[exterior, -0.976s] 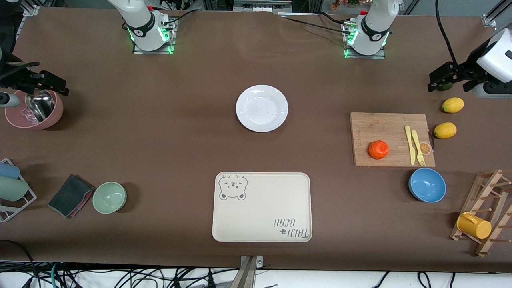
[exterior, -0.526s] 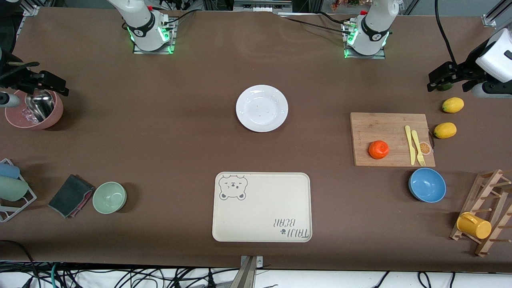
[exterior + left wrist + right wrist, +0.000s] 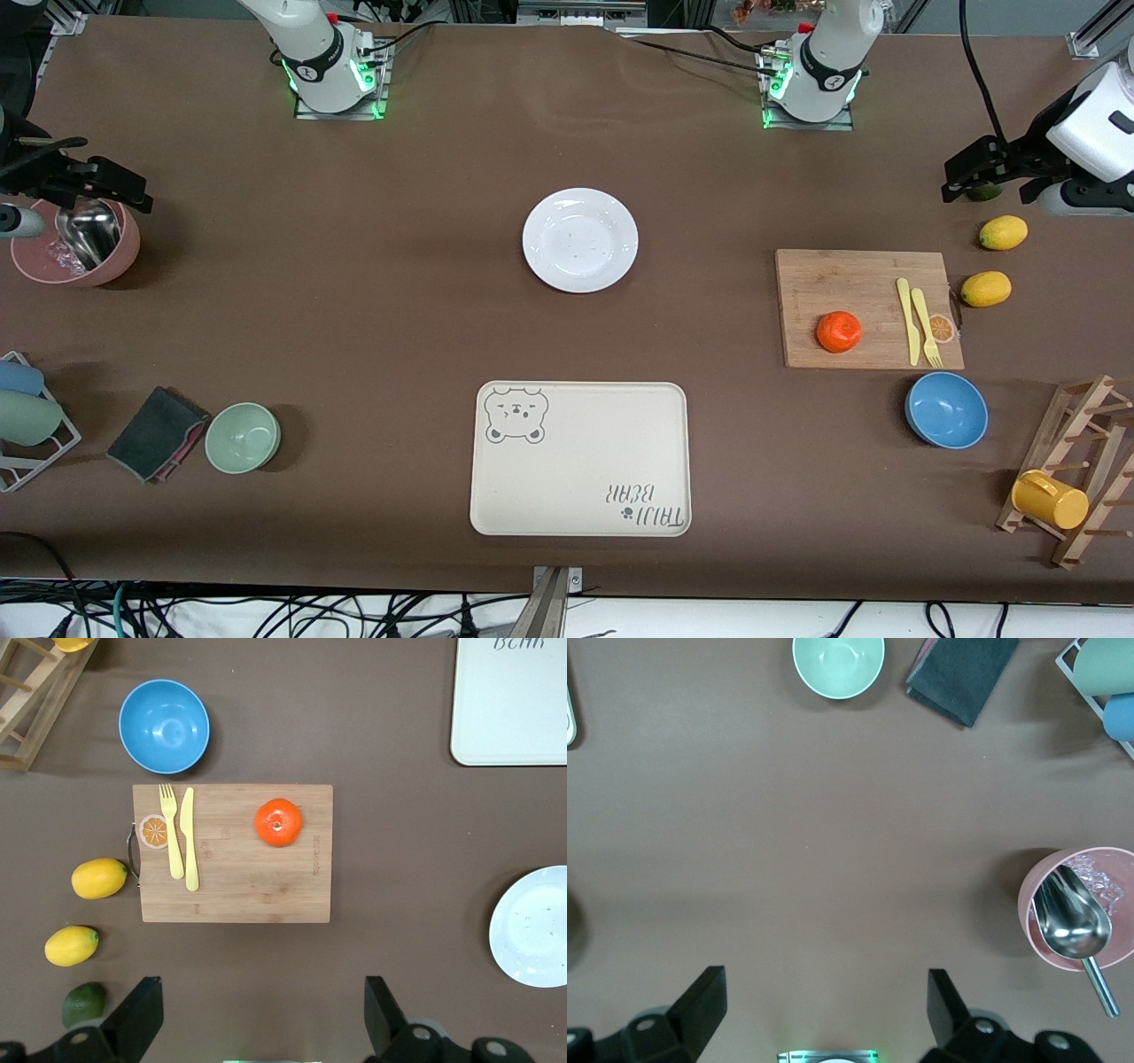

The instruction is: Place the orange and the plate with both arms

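The orange (image 3: pixel 838 330) sits on a wooden cutting board (image 3: pixel 842 279) toward the left arm's end of the table; it also shows in the left wrist view (image 3: pixel 278 822). The white plate (image 3: pixel 580 239) lies bare in the table's middle, and part of it shows at the edge of the left wrist view (image 3: pixel 536 926). My left gripper (image 3: pixel 983 175) is open and empty, up over the table edge of the board (image 3: pixel 263 985). My right gripper (image 3: pixel 84 182) is open and empty, over the table beside a pink bowl (image 3: pixel 826 974).
A cream bear tray (image 3: pixel 580 461) lies nearer the camera than the plate. A yellow fork and knife (image 3: pixel 917 321) lie on the board. A blue bowl (image 3: pixel 946 409), two lemons (image 3: pixel 986 289), a dark green fruit (image 3: pixel 84 1003), a mug rack (image 3: pixel 1076 470), a pink bowl with scoop (image 3: pixel 75 244), a green bowl (image 3: pixel 243 437) and a cloth (image 3: pixel 158 432) lie around.
My left gripper has drifted slightly toward the table's middle. The right arm and all objects have not moved.
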### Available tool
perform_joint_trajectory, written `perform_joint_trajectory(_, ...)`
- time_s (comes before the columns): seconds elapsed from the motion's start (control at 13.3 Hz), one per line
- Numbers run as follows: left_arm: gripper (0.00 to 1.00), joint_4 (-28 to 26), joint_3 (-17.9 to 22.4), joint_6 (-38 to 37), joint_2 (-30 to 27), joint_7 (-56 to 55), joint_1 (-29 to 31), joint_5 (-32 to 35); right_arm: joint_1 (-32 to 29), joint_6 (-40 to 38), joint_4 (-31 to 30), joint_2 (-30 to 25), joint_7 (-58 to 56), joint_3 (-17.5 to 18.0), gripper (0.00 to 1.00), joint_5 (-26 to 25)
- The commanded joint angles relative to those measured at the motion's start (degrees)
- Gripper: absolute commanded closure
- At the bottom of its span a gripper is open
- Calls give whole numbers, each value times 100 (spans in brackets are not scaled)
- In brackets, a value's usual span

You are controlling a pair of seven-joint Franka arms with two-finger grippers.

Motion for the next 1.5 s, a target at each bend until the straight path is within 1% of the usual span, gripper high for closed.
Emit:
perform_joint_trajectory(0.0, 0, 188, -28, -154, 68, -27, -4, -31, -5, -104, 142, 54, -5, -31, 0, 51)
perform_joint_trajectory(0.68, 0, 180, -28, -154, 68, -27, -12, -31, -5, -113, 133, 45, 12, -40, 0, 60)
perform_joint_trajectory(0.83, 0, 188, -133, -154, 68, -70, -4, -31, -5, -113, 133, 54, 12, -40, 0, 60)
perform_joint_trajectory(1.43, 0, 197, -134, -216, 68, -141, 5, -22, -14, -113, 142, 45, -6, -40, 0, 60)
